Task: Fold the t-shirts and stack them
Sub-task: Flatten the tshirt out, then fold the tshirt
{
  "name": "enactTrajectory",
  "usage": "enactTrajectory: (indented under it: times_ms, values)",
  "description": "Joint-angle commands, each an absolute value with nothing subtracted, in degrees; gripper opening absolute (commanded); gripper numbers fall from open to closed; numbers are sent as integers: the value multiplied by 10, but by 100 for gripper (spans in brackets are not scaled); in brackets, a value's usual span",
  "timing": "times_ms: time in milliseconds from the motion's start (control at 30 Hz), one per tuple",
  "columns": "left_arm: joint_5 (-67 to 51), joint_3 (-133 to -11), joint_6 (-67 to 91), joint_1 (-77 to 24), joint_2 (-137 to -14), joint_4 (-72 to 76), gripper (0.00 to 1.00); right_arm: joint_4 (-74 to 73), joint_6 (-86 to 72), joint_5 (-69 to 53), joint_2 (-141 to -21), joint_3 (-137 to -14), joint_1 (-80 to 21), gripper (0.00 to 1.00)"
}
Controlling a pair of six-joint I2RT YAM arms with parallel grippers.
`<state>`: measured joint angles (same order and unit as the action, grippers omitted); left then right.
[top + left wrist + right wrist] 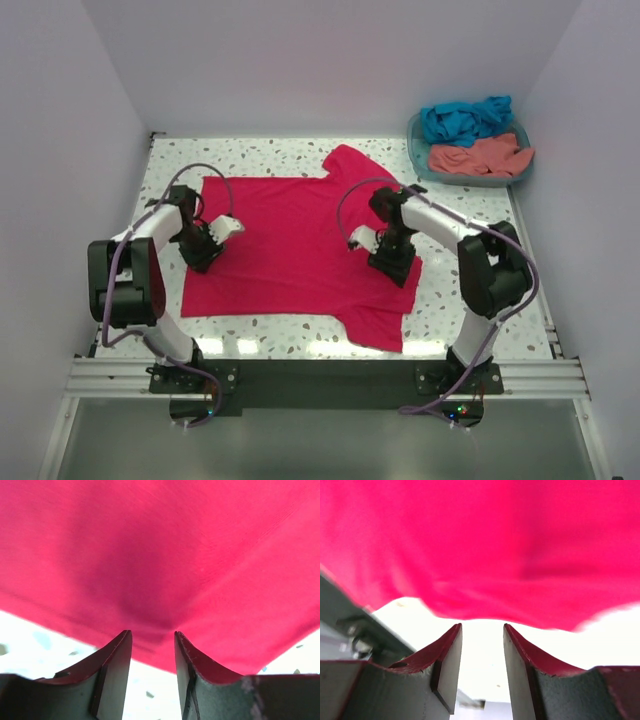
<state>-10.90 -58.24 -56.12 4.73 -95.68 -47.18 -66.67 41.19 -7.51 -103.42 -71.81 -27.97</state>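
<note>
The crimson-pink t-shirt point(290, 240) lies spread flat on the speckled table, with one sleeve at the back and one at the front right. My left gripper point(203, 256) stands over its left edge. In the left wrist view it point(152, 635) is open, with the shirt's hem point(150, 580) just past the fingertips and nothing between them. My right gripper point(392, 264) stands over the shirt's right edge. It point(482, 627) is open and empty, with the cloth point(485, 545) ahead. The teal-blue shirt point(465, 118) and the salmon-coral shirt point(480, 157) lie crumpled in the basket.
The teal plastic basket point(416, 150) sits at the back right corner. White walls close in the table on three sides. Bare speckled tabletop point(270, 155) shows behind, to the right and in front of the shirt.
</note>
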Motion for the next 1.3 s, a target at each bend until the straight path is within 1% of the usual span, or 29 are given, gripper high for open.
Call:
enactTrajectory:
  times_ms: [0,33,200,267,300,433,600,700,800,1033,1267]
  values:
    - [-146,-655,-567,49,-944,-515,45,-679,402,-94,-1055,-822,-216,43]
    - [-152,-677,-547,49,-948,-509,46,-672,389,-87,-1065,-854,-208,43]
    - [-202,-740,-470,52,-987,-458,48,-586,341,-29,-1122,-929,-173,40]
    - [-228,-772,-433,57,-1000,-431,51,-569,305,-22,-1142,-989,-154,39]
    - [-235,-794,-407,59,-1006,-403,51,-557,297,-27,-1167,-1033,-148,39]
    - [-271,-867,-343,66,-1049,-353,52,-489,228,-42,-1211,-1109,-122,38]
    - [-284,-925,-273,77,-1102,-267,54,-405,171,-65,-1256,-1176,-111,43]
    - [-280,-957,-257,79,-1135,-244,54,-372,156,-75,-1288,-1207,-111,43]
    - [-278,-990,-238,83,-1168,-235,55,-371,153,-70,-1330,-1251,-111,43]
    - [-282,-1025,-222,88,-1219,-214,57,-334,135,-57,-1378,-1268,-98,41]
    - [-278,-1031,-236,88,-1236,-209,58,-303,120,-58,-1404,-1268,-91,41]
